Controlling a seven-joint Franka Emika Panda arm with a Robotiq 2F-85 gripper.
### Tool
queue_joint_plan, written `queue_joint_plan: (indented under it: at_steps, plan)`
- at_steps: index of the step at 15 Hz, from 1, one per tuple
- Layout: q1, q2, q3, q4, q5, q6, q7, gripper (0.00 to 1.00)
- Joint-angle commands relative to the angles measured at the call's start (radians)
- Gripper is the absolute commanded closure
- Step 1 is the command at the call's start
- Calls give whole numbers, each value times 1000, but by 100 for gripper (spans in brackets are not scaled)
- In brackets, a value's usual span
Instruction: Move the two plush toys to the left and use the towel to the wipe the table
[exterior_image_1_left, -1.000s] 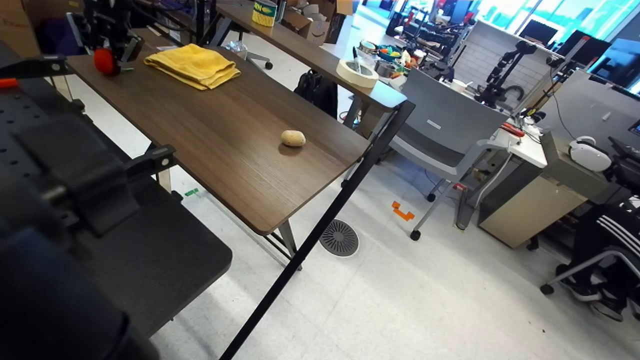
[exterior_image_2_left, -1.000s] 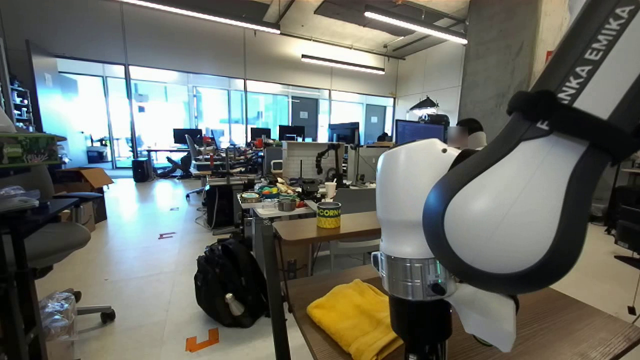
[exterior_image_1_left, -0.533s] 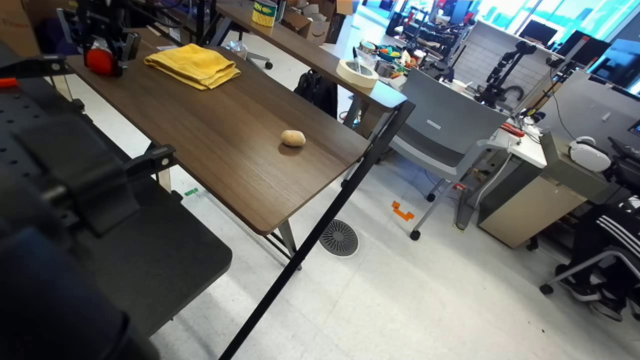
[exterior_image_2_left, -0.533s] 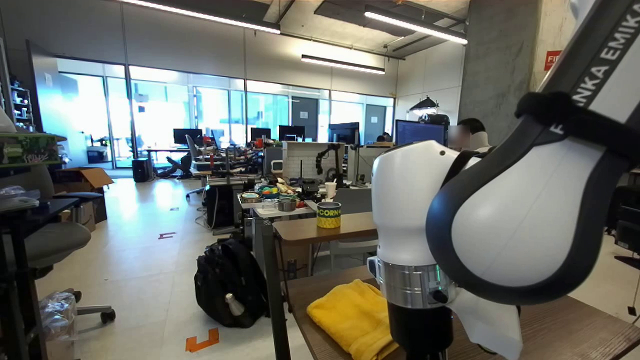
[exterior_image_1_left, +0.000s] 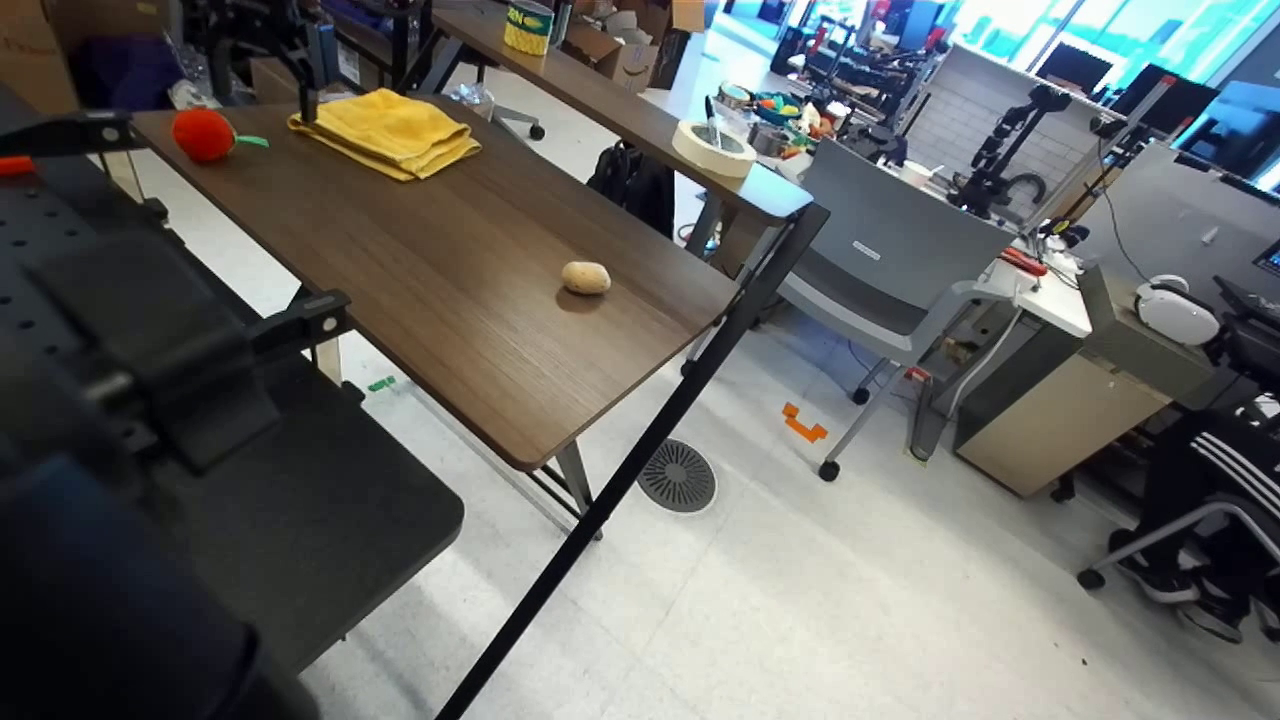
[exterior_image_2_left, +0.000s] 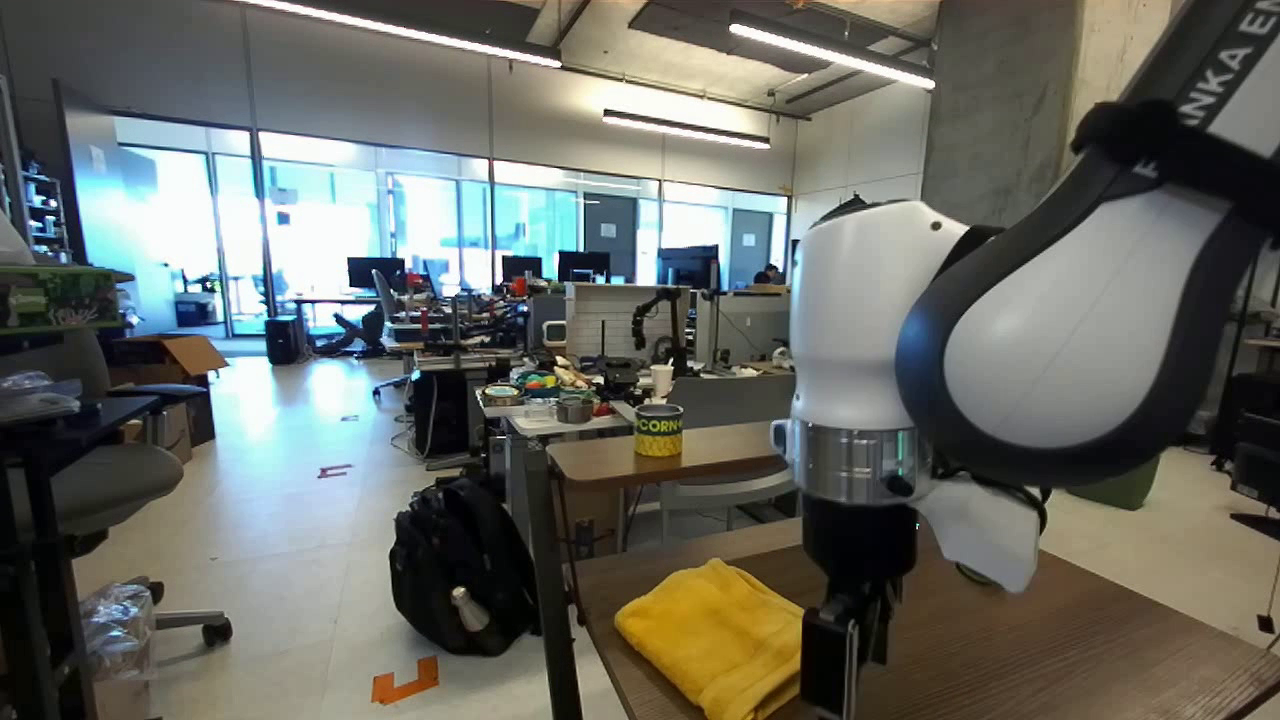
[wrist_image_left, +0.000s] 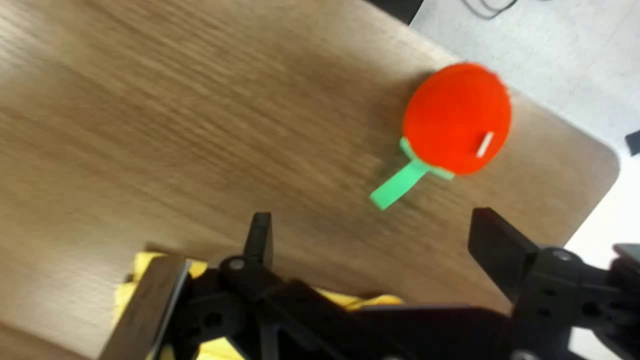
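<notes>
In the wrist view, the pincer (wrist_image_left: 372, 225) is being shown spread, its two black fingers (wrist_image_left: 500, 245) being set well apart. Beyond their tips, apart from both, the red toy (wrist_image_left: 457, 117) is being borne by the counter (wrist_image_left: 200, 125) close to a rounded corner; its green strip (wrist_image_left: 400, 185) is being pointed back toward the pincer. The yellow towel (wrist_image_left: 217, 350) is being mostly covered by the pincer's dark body.

In an exterior view, the tan toy (exterior_image_1_left: 586, 278) is being carried by the counter, near the end away from the red toy. The folded towel is being seen near the red toy, well apart from the tan one. The pincer is being seen over the same end, one finger being set in front of the towel's corner; whether the towel is being touched is not being made clear. A corn can (exterior_image_1_left: 528, 27) and a roll of tape (exterior_image_1_left: 714, 147) are being held up by a narrow board (exterior_image_1_left: 620, 108) alongside.

In an exterior view, the white arm (exterior_image_2_left: 850, 310) is being pointed downward over the counter, part of the towel being hidden by the pincer at its lower end. A black backpack (exterior_image_2_left: 460, 570) is being supported by the floor (exterior_image_2_left: 290, 570).
</notes>
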Motion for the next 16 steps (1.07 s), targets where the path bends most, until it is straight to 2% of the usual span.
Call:
queue_joint_plan:
  at_steps: [1, 6, 9, 10, 12, 16]
  plan:
    - [-87, -89, -61, -30, 7, 41, 36, 0]
    - [-323, -95, -74, 67, 127, 12, -21, 0]
    - [-439, -25, -82, 185, 222, -42, -23, 0]
    - [-399, -78, -91, 103, 172, 2, -25, 0]
    - [-449, -52, -95, 146, 196, -18, -33, 0]
    - [-447, 14, -102, 193, 198, -35, -16, 0]
